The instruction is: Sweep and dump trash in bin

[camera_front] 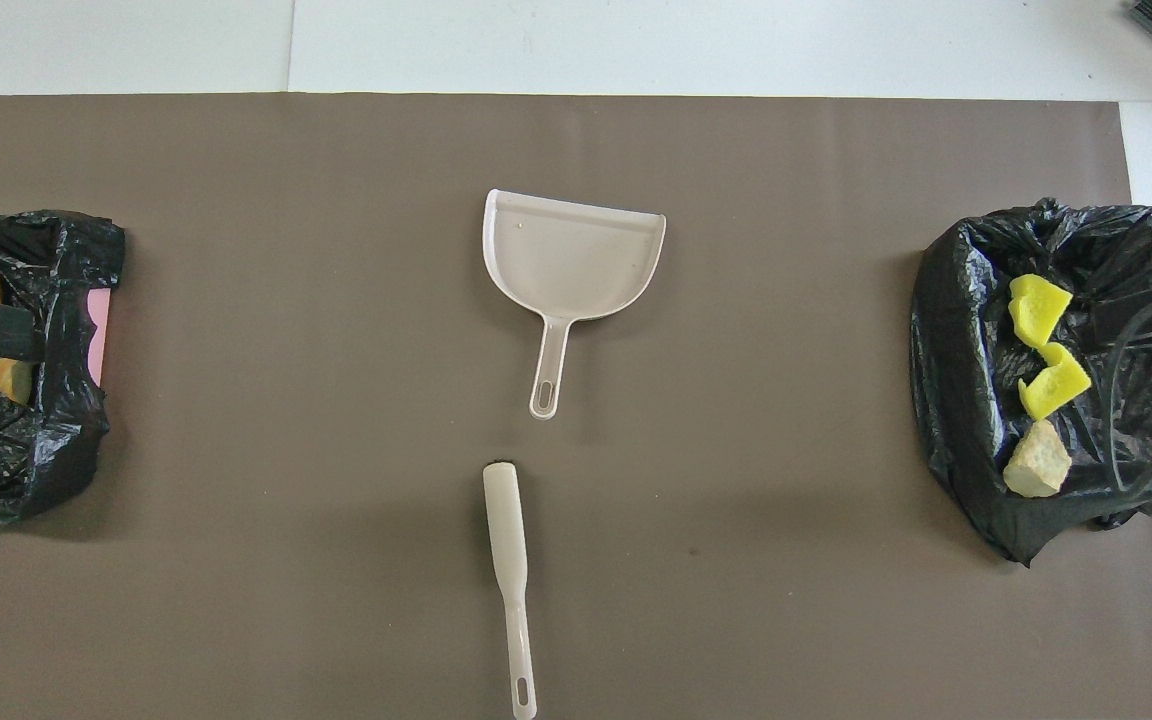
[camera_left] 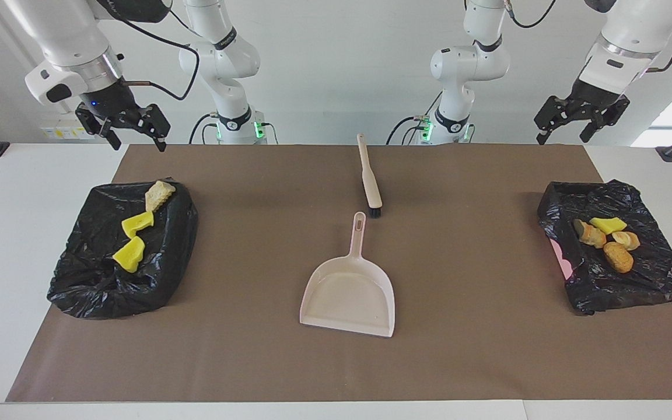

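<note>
Trash (camera_left: 606, 240) fills both bins (camera_left: 120, 256); left gripper (camera_left: 566, 123) upper right, right gripper (camera_left: 132, 129) upper left, fingers wide, holding nothing.

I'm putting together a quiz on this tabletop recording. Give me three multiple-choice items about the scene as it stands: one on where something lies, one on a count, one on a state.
1. Where does the brush lie, against the dustpan?
A. nearer to the robots
B. inside its pan
C. in a bin

2. How many pieces of trash lie in the bin at the right arm's end?
A. one
B. three
C. five

3. What state is the dustpan in?
A. full of trash
B. held up by a gripper
C. empty, flat on the mat

Answers: 1 A, the brush sits higher in the facing view, just off the pan's handle. 2 B, two yellow lumps and one tan lump show there. 3 C, its tray is bare, while the left gripper and right gripper hang open, apart from it.
</note>
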Controlling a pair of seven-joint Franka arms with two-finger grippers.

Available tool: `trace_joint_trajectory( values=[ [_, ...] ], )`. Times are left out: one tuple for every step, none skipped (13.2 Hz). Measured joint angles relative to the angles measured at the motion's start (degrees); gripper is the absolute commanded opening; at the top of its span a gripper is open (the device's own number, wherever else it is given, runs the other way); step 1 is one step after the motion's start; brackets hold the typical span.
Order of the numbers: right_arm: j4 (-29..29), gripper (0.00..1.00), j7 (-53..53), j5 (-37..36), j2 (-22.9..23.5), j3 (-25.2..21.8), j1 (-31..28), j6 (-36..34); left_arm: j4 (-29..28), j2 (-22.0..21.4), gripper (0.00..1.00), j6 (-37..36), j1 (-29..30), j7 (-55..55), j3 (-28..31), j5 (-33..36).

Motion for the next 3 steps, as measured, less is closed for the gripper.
trace_joint_trajectory(
  values=[
    [0.00, 1.00, 0.00, 0.00, 0.00, 0.00, 0.00, -0.03, -0.01, 0.00, 1.00, 0.01, 0.00, 0.00, 0.00, -0.01],
    [-0.02, 1.00, 0.00, 0.00, 0.00, 0.00, 0.00, -0.09, -0.01, 0.00, 1.00, 0.06, 0.00, 0.00, 0.00, -0.01],
    [-0.02, 1.00, 0.00, 0.00, 0.00, 0.00, 0.00, -0.10, -0.01, 0.00, 1.00, 0.14, 0.00, 0.00, 0.00, -0.01]
  ],
)
